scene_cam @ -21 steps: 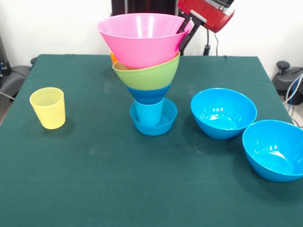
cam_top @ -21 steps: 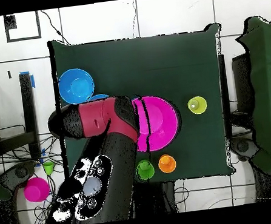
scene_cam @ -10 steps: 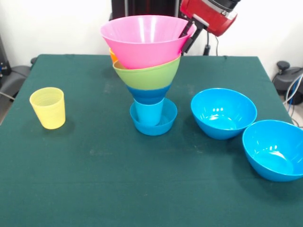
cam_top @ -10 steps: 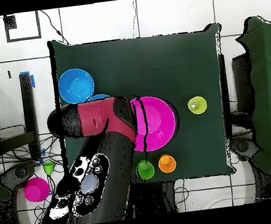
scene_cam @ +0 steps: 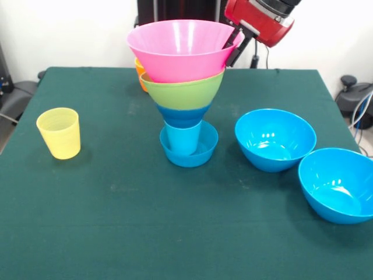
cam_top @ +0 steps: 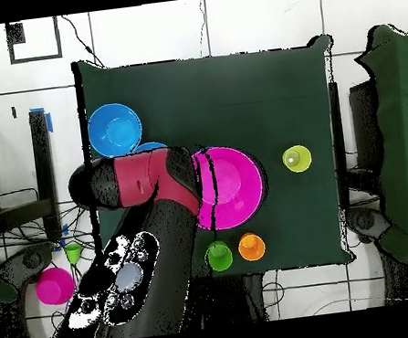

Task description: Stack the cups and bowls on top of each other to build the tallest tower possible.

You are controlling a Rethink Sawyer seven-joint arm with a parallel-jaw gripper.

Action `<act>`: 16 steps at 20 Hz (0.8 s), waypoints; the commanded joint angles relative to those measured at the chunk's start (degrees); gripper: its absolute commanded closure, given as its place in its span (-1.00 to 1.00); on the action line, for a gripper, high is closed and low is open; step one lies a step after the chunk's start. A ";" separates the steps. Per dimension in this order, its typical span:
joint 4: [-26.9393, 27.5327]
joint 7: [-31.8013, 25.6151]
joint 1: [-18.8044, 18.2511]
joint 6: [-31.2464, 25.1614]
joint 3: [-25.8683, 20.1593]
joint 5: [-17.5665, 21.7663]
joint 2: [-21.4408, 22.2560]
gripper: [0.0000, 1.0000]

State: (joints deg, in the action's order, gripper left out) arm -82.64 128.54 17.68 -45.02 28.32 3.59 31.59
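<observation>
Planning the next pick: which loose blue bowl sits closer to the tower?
The blue bowl just right of the tower in the front view; the other blue bowl lies further right, nearer the camera.

Glossy red arm (scene_cam: 260, 20) shell with black joints, slim black hand (scene_cam: 232, 48), grey-buttoned black link

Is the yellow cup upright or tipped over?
Upright. The yellow cup stands on its narrow base with its open rim facing up, alone on the table, apart from the tower.

Robot lab — green-clothed table (scene_cam: 116, 233), tiled floor (cam_top: 254, 23) with trailing cables (cam_top: 81, 39), red arm (scene_cam: 259, 20) overhead
</observation>
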 commanded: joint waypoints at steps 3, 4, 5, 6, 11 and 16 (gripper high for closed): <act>2.80 12.17 0.89 2.20 -2.25 -2.01 -1.68 1.00; 2.88 12.25 0.93 2.30 -2.16 -2.07 -1.82 1.00; 2.99 12.42 1.02 2.12 -2.00 -2.15 -2.00 1.00; 3.31 12.22 0.98 1.83 -1.88 -2.03 -2.18 1.00; 5.09 9.49 0.09 -2.62 -2.32 -1.95 -2.65 1.00; 5.29 7.55 -0.99 -3.95 -3.31 -2.35 -2.46 1.00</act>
State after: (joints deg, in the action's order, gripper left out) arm -80.59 128.54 18.04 -45.04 29.08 2.96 30.57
